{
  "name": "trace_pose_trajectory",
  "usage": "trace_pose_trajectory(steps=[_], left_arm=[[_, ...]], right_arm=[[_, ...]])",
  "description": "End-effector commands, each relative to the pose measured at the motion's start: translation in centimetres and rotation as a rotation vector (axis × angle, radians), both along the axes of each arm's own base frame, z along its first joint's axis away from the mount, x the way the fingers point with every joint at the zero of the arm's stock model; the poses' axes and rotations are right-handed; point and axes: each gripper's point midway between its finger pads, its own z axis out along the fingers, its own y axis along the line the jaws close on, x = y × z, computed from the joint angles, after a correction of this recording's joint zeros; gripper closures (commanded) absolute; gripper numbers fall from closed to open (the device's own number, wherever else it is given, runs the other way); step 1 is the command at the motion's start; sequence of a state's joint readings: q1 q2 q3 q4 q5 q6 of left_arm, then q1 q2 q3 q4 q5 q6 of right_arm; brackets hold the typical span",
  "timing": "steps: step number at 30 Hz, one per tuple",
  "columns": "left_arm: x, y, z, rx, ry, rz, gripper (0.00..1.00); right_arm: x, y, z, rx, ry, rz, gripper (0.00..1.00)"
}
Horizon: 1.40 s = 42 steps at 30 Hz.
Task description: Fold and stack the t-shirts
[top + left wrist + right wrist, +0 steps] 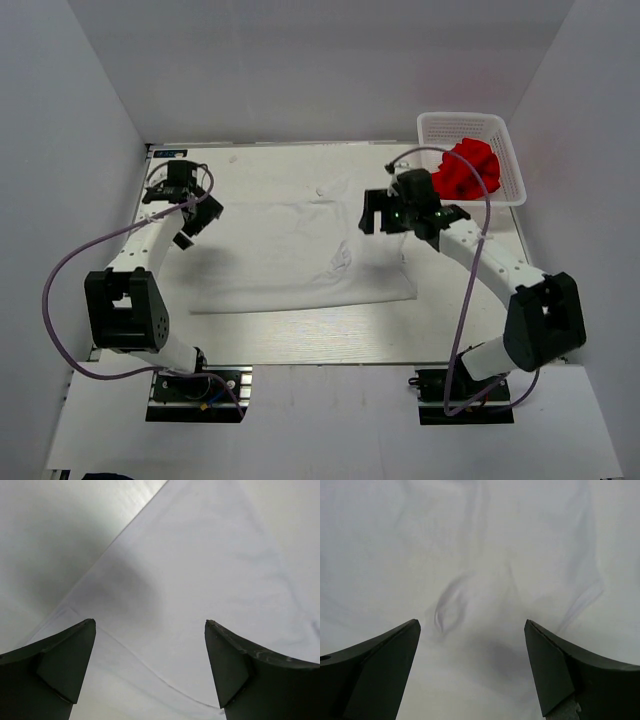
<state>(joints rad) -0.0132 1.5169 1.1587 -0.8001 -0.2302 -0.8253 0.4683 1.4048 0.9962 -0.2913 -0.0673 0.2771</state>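
Left pincer [150, 627] gaped wide over the white shirt [290, 262], empty. Right pincer [472, 627] hung equally wide above it, gripping nothing.

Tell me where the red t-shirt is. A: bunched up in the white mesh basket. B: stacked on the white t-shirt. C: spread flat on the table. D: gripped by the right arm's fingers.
A: the red t-shirt lies crumpled inside the basket at the far right, apart from the spread-out white t-shirt.
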Motion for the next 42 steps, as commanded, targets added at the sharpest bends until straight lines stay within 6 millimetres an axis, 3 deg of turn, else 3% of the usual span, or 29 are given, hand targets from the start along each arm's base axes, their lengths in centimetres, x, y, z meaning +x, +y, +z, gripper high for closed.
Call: trace_pose_trajectory(steps=[1, 2, 3, 4, 5, 6, 7, 8, 10, 11, 12, 13, 15, 16, 18, 19, 22, 23, 25, 27, 28, 33, 37, 41, 42], left_arm=[[3.5, 2.0, 3.5, 0.066, -0.084, 0.042, 0.0], [4.4, 2.4, 4.0, 0.084, -0.096, 0.052, 0.0], [5.1, 2.7, 4.3, 0.098, -0.098, 0.061, 0.0], [5.5, 3.0, 4.4, 0.114, -0.079, 0.068, 0.0], [7.2, 3.8, 4.7, 0.138, -0.089, 0.091, 0.0], [8.0, 4.5, 4.5, 0.153, -0.085, 0.095, 0.0], [9.2, 4.5, 5.2, 0.159, -0.104, 0.087, 0.0], [9.8, 5.1, 3.4, 0.165, -0.06, 0.087, 0.0], [12.1, 5.1, 3.1, 0.139, -0.082, 0.07, 0.0], [12.9, 5.7, 0.9, 0.139, -0.045, 0.08, 0.0], [13.5, 5.5, 0.2, 0.132, -0.035, 0.064, 0.0], [14.9, 6.0, 0.9, 0.123, -0.06, 0.071, 0.0], [16.8, 6.0, 0.9, 0.119, -0.081, 0.059, 0.03], [17.5, 6.0, -0.7, 0.118, -0.063, 0.058, 0.07], [18.5, 5.9, -1.4, 0.116, -0.07, 0.045, 0.09], [18.7, 6.0, -1.7, 0.115, -0.067, 0.045, 0.1], [19.0, 6.0, -3.1, 0.12, -0.051, 0.034, 0.1], [19.1, 6.3, -3.5, 0.139, -0.046, 0.034, 0.1], [19.0, 6.9, -4.2, 0.168, -0.033, 0.04, 0.1], [19.3, 7.1, -5.0, 0.18, -0.032, 0.037, 0.1], [19.3, 7.1, -5.8, 0.179, -0.017, 0.035, 0.1], [20.0, 6.3, -7.7, 0.145, -0.005, -0.006, 0.1], [19.8, 5.7, -8.5, 0.109, 0.013, -0.026, 0.23], [18.6, 4.3, -10.9, 0.045, 0.031, -0.059, 0.35], [18.5, 4.3, -10.7, 0.041, 0.023, -0.051, 0.37]], right_arm=[[7.0, -1.0, 4.2, -0.063, -0.158, -0.168, 0.1], [8.0, -1.0, 4.7, -0.072, -0.178, -0.188, 0.1], [9.2, -1.1, 2.2, -0.129, -0.138, -0.183, 0.1], [11.5, -0.2, 5.7, -0.091, -0.206, -0.189, 0.1], [12.2, -0.2, 5.6, -0.109, -0.201, -0.189, 0.1], [13.5, -0.3, 2.7, -0.147, -0.15, -0.196, 0.1], [15.5, 0.3, 5.8, -0.118, -0.216, -0.197, 0.1], [16.3, 0.6, 4.7, -0.138, -0.203, -0.181, 0.1], [18.5, 1.2, 4.7, -0.141, -0.23, -0.149, 0.1], [19.8, 1.5, 4.4, -0.142, -0.237, -0.143, 0.1], [20.7, 1.5, 4.5, -0.152, -0.25, -0.141, 0.1], [22.2, 1.8, 2.2, -0.19, -0.238, -0.12, 0.1], [24.7, 2.6, 4.5, -0.177, -0.314, -0.112, 0.1], [25.7, 2.7, 2.7, -0.198, -0.308, -0.1, 0.1], [27.3, 3.6, 1.8, -0.212, -0.335, -0.068, 0.1], [28.4, 4.2, -0.1, -0.214, -0.337, -0.063, 0.1], [30.5, 4.8, 0.0, -0.188, -0.413, -0.081, 0.1], [30.7, 4.8, -2.0, -0.195, -0.397, -0.079, 0.1], [31.9, 5.1, -1.4, -0.198, -0.468, -0.081, 0.1], [32.1, 5.1, -3.3, -0.218, -0.463, -0.07, 0.1], [33.1, 5.2, -2.8, -0.196, -0.51, -0.088, 0.1], [33.0, 6.1, -4.9, -0.123, -0.459, -0.072, 0.1], [31.7, 7.0, -7.2, -0.086, -0.385, -0.026, 0.1], [31.3, 6.8, -7.3, -0.072, -0.348, -0.047, 0.1], [31.2, 7.1, -7.3, -0.062, -0.345, -0.035, 0.1]])
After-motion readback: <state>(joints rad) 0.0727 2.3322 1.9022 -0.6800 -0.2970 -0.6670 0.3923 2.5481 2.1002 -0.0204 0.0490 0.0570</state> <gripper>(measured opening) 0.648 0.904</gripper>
